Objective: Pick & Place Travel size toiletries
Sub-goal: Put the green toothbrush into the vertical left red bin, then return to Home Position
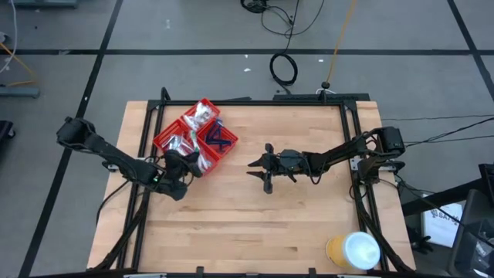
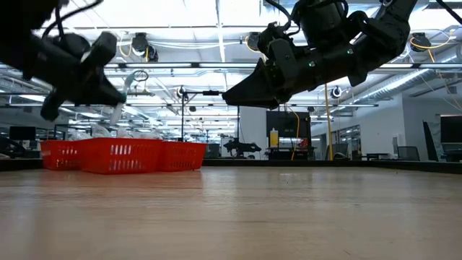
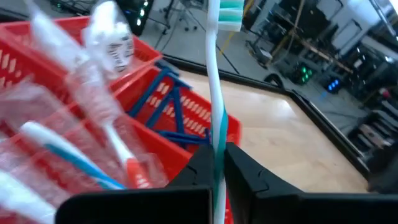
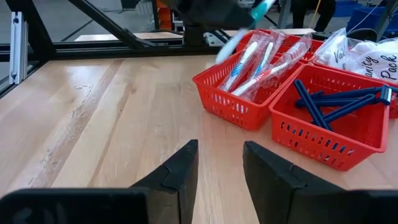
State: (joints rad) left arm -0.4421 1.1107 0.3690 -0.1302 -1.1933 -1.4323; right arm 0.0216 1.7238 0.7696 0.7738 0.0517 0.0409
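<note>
Overhead, the left gripper [image 3: 217,171] clamps a white-and-teal toothbrush [image 3: 214,93] above the red tray [image 4: 323,146]. White packets [image 4: 367,59] there read partly "Pack". One compartment holds wrapped toothbrushes [image 4: 261,65], another dark blue sticks [image 4: 333,102]. Mid-table, the right gripper [image 4: 217,165] hangs partly open, holding nothing.

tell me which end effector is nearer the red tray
Left. The left end effector sits at the edge of the red tray, shut on a toothbrush. The right end effector hangs over bare table well to the tray's right, holding nothing.
</note>
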